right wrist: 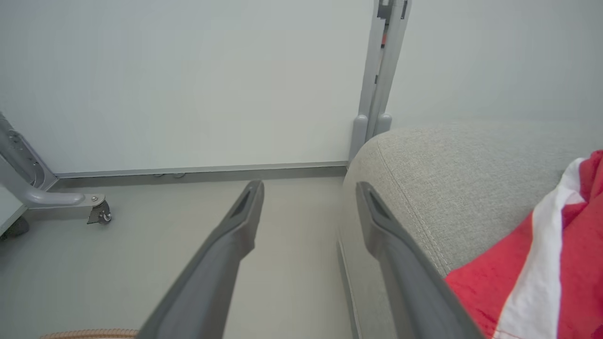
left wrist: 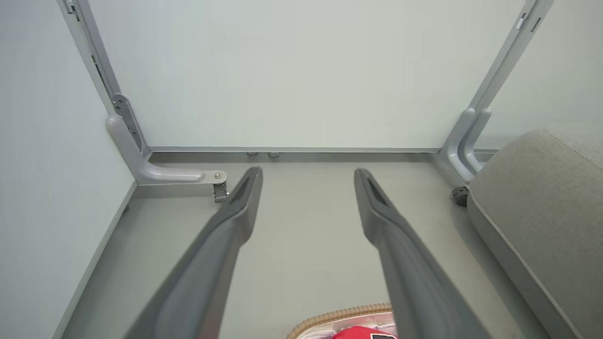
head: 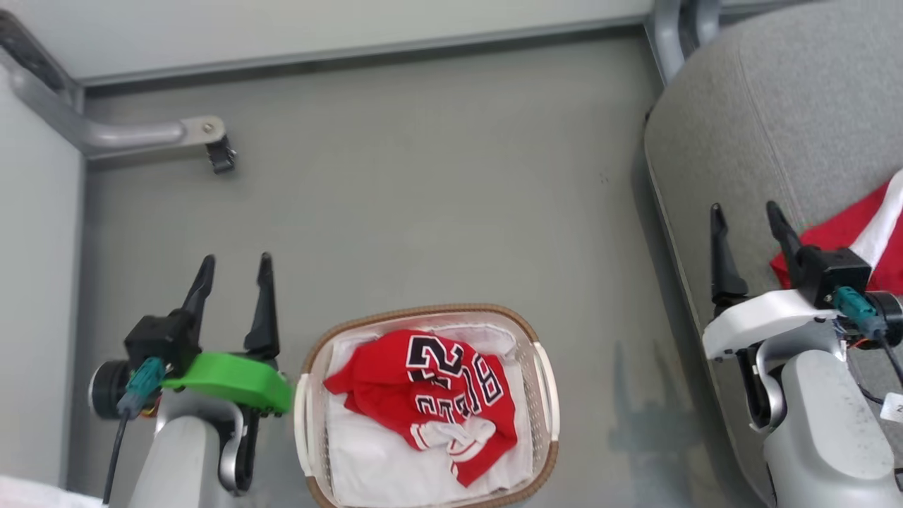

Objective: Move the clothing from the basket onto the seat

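A red jersey (head: 430, 391) with black-and-white lettering lies crumpled in the cream basket (head: 544, 381) on its white lining. The basket rim (left wrist: 339, 314) and a bit of red cloth (left wrist: 360, 333) peek in at the bottom of the left wrist view. A second red garment with a white stripe (head: 857, 236) rests on the grey seat (head: 790, 120), also the garment (right wrist: 532, 278) on the seat (right wrist: 452, 165) in the right wrist view. My left gripper (head: 236, 264) stands open left of the basket, empty. My right gripper (head: 746, 212) is open over the seat's left edge, just left of the garment, empty.
Grey floor lies between basket and wall. A grey metal frame leg with a caster (head: 219, 152) sits at the back left, another frame post (head: 670, 28) at the back right by the seat. A pale panel (head: 35, 282) bounds the left side.
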